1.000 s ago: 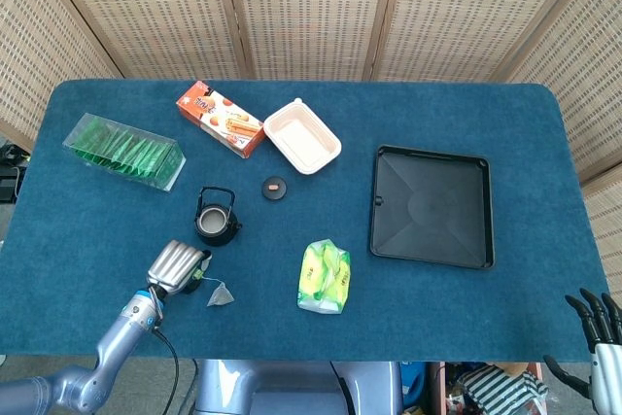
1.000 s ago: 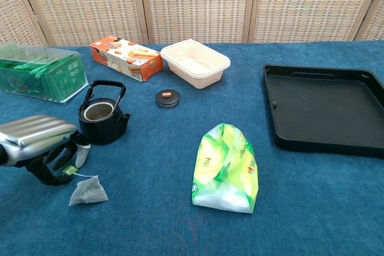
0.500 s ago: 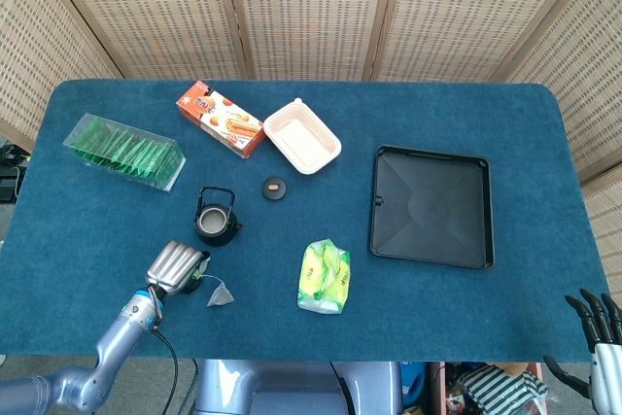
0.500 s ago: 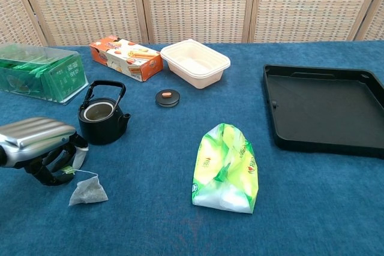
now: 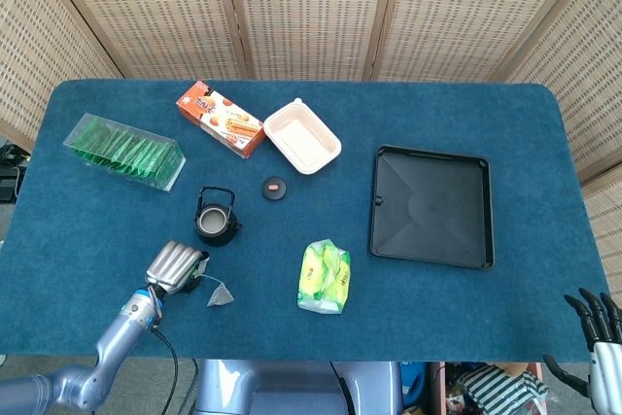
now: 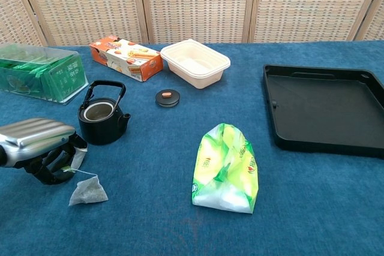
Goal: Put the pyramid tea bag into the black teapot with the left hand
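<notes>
Barely anything has shifted over the last second: the left hand (image 6: 39,151) stays low at the near-left of the blue table (image 5: 544,143), its silver back turned up and its dark fingers (image 6: 57,161) curled under, pinching the small tag (image 6: 71,170) at the end of the tea bag's string. The tea bag (image 6: 88,190) itself, a pale mesh pyramid, still lies on the cloth just right of that hand, so it has not been lifted. From the chest view the hand has drifted a touch toward the near edge, nothing more. The teapot (image 6: 102,115), black with its handle upright and its mouth open, stands a little beyond the hand; what looks like its lid (image 6: 167,97) sits apart to the right. My reading is that the grasp on the tag is being settled and the lift is the next step, with the string likely to let the bag swing as it rises. The right hand (image 5: 595,323) shows only at the far right edge of the head view, off the table, fingers apart and holding nothing. A green packet (image 6: 225,168), a black tray (image 6: 360,148), a white tub (image 6: 195,62), an orange box (image 6: 126,57) and a clear box of green sachets (image 6: 39,73) also rest on the table.
</notes>
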Available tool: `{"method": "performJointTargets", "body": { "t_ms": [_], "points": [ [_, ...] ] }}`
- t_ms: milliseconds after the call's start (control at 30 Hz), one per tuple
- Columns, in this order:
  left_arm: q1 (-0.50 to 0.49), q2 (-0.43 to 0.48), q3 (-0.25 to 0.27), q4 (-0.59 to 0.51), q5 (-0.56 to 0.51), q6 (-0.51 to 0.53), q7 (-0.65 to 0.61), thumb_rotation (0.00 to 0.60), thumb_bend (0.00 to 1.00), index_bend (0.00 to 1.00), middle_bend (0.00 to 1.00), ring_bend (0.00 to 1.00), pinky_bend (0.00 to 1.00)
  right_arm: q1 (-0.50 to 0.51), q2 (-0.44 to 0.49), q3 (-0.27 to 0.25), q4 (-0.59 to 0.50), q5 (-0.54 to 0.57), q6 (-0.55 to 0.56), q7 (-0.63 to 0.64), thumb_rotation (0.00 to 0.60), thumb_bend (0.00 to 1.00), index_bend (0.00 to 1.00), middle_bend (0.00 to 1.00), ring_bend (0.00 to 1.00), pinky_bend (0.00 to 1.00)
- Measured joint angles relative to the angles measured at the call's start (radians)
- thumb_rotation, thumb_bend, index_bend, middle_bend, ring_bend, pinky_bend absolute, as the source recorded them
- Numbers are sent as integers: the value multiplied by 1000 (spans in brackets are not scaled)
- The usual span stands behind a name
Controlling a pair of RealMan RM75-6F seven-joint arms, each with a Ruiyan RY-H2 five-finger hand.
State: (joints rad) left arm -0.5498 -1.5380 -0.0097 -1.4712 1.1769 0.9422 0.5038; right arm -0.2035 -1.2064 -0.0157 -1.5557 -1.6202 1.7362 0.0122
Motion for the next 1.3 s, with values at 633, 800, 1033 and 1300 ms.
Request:
{"method": "performJointTargets", "body": {
  "t_ms": [633, 800, 1033, 1300],
  "points": [
    [-4, 23, -5, -34, 0, 2, -52, 600, 458, 698, 773, 705, 702, -2, 0, 2, 1, 1, 2, 4, 600, 102, 198, 196, 62, 165],
    [0, 60, -14, -84, 22, 30, -85, 600, 459, 708, 773, 707, 702, -4, -2, 3, 7, -1, 7, 10, 600, 102, 198, 196, 62, 165],
    [10, 117, -28, -163, 70, 74, -145, 600, 459, 708, 773, 707, 702, -6, -7, 4, 18, -4, 13, 22, 600, 102, 198, 196, 62, 165],
    [25, 176, -40, -254, 174, 142, -242, 600, 460, 708, 773, 707, 702, -9, -10, 4, 28, -6, 20, 32, 600, 102, 198, 196, 62, 165]
  ]
}}
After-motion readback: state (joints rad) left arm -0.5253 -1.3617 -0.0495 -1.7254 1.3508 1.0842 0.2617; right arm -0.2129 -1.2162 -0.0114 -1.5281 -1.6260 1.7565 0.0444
